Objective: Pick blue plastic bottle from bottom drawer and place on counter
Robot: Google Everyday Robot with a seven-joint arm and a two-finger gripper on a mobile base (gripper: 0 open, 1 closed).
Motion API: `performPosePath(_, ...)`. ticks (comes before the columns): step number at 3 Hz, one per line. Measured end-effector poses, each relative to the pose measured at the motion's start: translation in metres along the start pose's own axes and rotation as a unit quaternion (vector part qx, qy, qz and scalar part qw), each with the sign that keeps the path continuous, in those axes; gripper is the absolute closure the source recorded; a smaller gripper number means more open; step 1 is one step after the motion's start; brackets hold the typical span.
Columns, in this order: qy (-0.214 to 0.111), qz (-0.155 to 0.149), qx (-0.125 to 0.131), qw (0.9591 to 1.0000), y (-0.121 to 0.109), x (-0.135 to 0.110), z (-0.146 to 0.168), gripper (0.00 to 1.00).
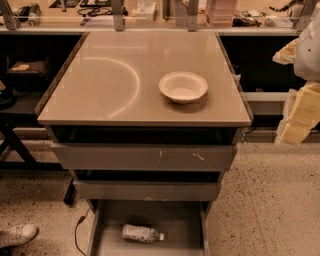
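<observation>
The blue plastic bottle point(141, 233) lies on its side on the floor of the open bottom drawer point(175, 217), with its white cap pointing right. The beige counter point(110, 75) is above it, with a faint arc mark on its left half. My gripper point(299, 112) shows as pale yellowish and white parts at the right edge of the view. It is level with the counter's right side, well above and to the right of the bottle, and touches nothing.
A white round bowl point(183, 86) stands on the counter's right half. Two drawers with scratched grey fronts point(145, 157) sit slightly open above the bottom drawer. A cluttered workbench point(150, 12) runs behind. A shoe point(16, 235) and a black cable point(77, 230) are on the floor at lower left.
</observation>
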State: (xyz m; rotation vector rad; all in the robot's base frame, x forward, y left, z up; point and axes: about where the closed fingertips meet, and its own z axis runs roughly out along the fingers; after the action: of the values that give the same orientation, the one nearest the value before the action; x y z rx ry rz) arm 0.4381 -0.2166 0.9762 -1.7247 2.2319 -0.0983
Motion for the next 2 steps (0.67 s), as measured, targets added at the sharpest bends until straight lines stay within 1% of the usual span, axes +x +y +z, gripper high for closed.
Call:
performPosePath(1,0.002,0.001,0.001,1.0000,0.006,0.000,0.007,0.00)
performPosePath(2,0.006,-0.004,0.005,1.0000,0.027,-0.003,0.032,0.00)
